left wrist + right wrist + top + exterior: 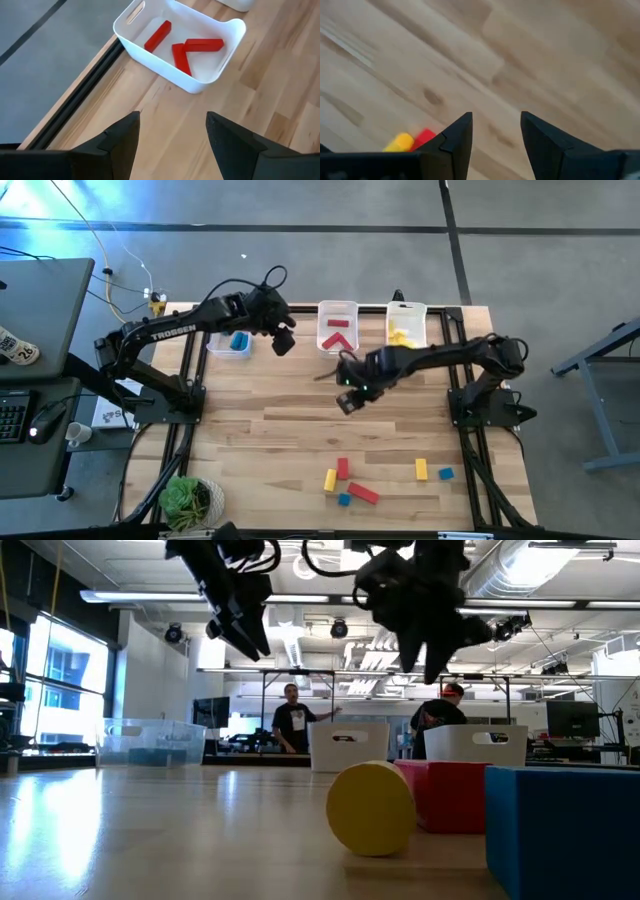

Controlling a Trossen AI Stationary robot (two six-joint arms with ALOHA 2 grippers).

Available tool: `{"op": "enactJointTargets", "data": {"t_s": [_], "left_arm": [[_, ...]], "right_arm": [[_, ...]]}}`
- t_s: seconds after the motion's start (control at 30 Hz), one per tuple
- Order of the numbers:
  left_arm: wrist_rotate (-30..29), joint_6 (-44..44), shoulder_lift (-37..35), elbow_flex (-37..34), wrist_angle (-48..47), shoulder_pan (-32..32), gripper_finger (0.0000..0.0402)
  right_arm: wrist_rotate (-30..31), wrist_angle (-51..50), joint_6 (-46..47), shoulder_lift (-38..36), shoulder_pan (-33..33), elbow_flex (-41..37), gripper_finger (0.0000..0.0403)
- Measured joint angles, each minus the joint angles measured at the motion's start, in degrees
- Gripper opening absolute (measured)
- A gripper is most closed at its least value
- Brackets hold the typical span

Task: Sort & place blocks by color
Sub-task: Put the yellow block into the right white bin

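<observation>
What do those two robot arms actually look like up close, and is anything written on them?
Both arms are dark, nearly black, built of jointed segments. The left arm carries white TROSSEN lettering along its side, and black cables loop near its wrist. The right arm shows a small green light near its hand. Each ends in a hand of two dark, wedge-shaped fingers: left hand, right hand.

Even, bright overhead light fills the scene. From above, blue-white glare washes the floor at ten o'clock. At table height, ceiling lights and the window at nine o'clock blaze; the near blue block is soft. The right wrist view smears the tabletop.
</observation>
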Motion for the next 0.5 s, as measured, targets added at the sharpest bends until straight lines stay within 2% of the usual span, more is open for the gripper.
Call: {"op": "enactJointTargets", "data": {"t_s": [0.27, 0.5], "left_arm": [[0.0, 0.0, 0.0, 0.0, 0.0, -2.2, 0.0216], [0.0, -1.3, 0.0, 0.0, 0.0, -4.7, 0.0216]], "right_arm": [[3.1, -10.1, 7.1, 0.0, 8.0, 0.0, 0.0154], [5.4, -18.0, 8.6, 0.0, 13.7, 0.0, 0.0154]]}}
